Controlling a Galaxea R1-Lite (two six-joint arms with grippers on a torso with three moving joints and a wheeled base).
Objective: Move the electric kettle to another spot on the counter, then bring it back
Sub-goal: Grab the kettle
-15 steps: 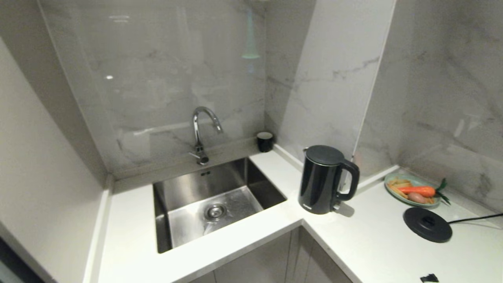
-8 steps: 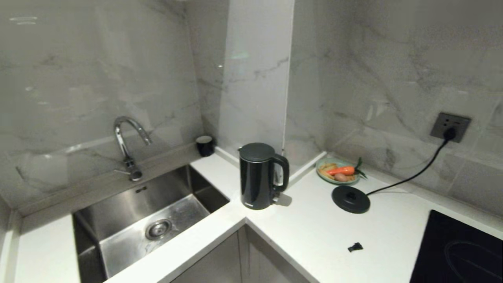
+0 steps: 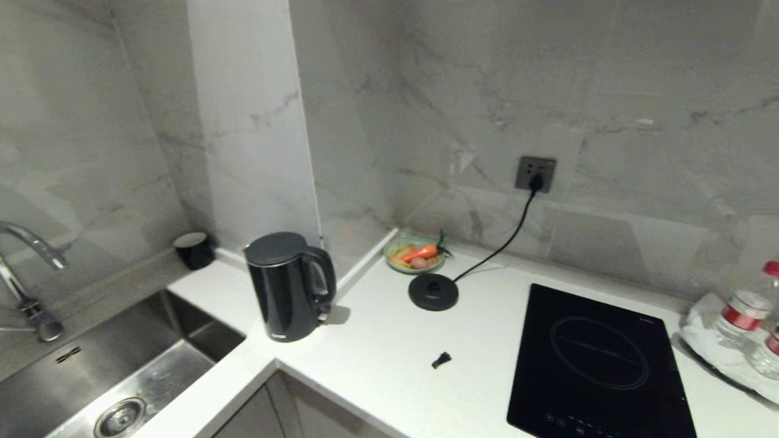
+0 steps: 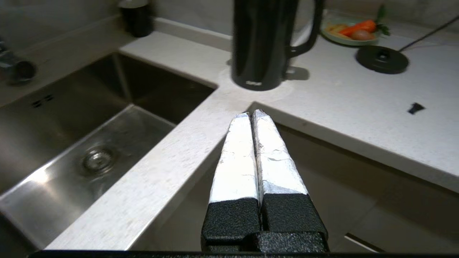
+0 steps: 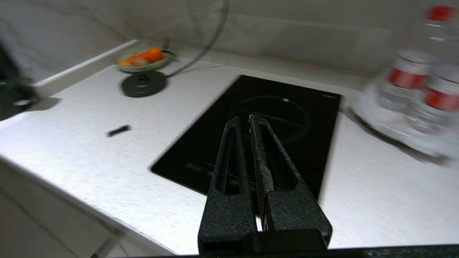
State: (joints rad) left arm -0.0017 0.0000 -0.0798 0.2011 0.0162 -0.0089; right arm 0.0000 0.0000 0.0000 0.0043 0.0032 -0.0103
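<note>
Head view, kettle: the electric kettle (image 3: 289,286) stands upright on the counter (image 3: 389,359) at the inner corner, between the sink (image 3: 115,371) and the round base disc (image 3: 433,292), apart from both.
Head view, handling: I judge it rigid, glossy and slippery on the body, and possibly heavy if there is water in it; I cannot see inside. The loop handle, facing the disc side, looks like my best hold.
Head view, hidden: neither of my arms shows here. The tap (image 3: 27,280) and the bottles (image 3: 745,322) are cut off at the edges. A small black scrap (image 3: 441,359) lies on the counter; I cannot tell what it is.
Left wrist view, fingers: my left gripper (image 4: 251,116) has its white-wrapped fingers pressed together, holding nothing, out in front of the counter edge and well short of the kettle.
Left wrist view, hidden: the kettle's lid and spout are cut off above.
Right wrist view, fingers: my right gripper (image 5: 244,122) has its black fingers together, empty, hanging before the induction hob (image 5: 261,125).
Right wrist view, hidden: only a dark sliver of the kettle shows at one edge; the picture is smeared, so the bottles' labels are unreadable.
</note>
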